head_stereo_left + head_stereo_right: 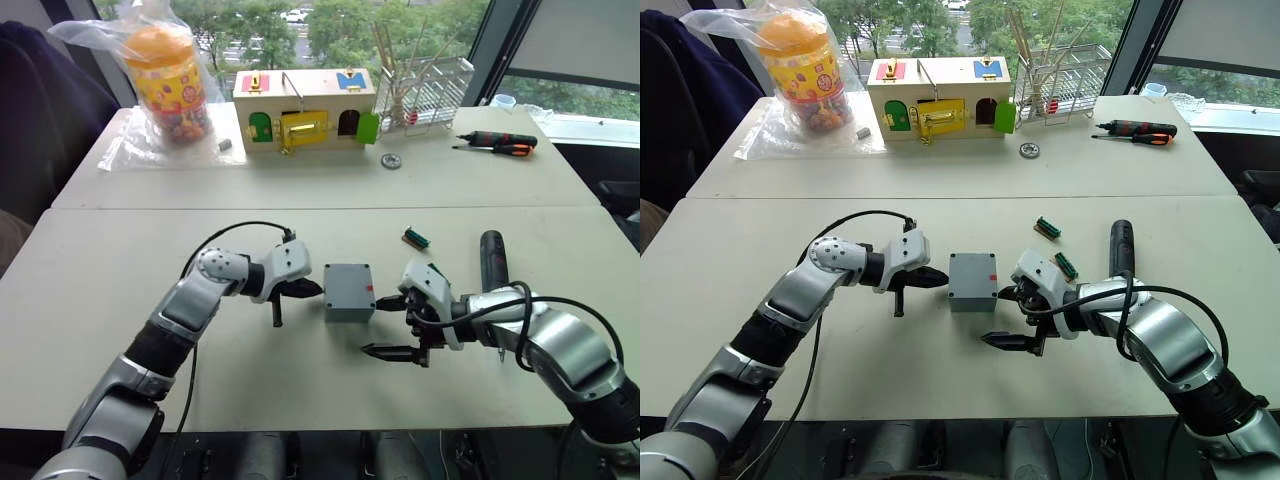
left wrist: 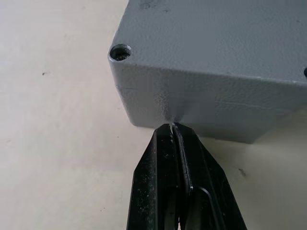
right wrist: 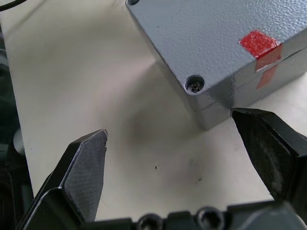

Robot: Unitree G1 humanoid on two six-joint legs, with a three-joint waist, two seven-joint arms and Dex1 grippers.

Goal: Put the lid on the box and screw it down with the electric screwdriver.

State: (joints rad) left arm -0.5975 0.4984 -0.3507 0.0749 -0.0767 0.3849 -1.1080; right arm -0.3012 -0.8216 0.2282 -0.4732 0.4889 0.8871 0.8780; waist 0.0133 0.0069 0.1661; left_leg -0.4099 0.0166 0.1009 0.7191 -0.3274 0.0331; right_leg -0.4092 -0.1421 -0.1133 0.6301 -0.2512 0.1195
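The grey box (image 1: 349,308) stands mid-table with the lid (image 1: 348,279) resting on top of it; a seam runs between them and red tape (image 3: 259,44) crosses it. My left gripper (image 1: 318,290) is shut, its tip (image 2: 173,128) touching the box's left wall just below the seam. My right gripper (image 1: 388,326) is open at the box's right side, one finger beside the wall and the other nearer the table's front; its fingers (image 3: 88,158) hold nothing. The electric screwdriver (image 1: 492,260) lies on the table to the right of that gripper.
Two small green connectors (image 1: 1048,228) lie behind the right gripper. On the far table stand a wooden box with coloured doors (image 1: 305,110), a bagged jar (image 1: 170,80), a wire rack (image 1: 430,85), a metal disc (image 1: 391,160) and hand screwdrivers (image 1: 497,142).
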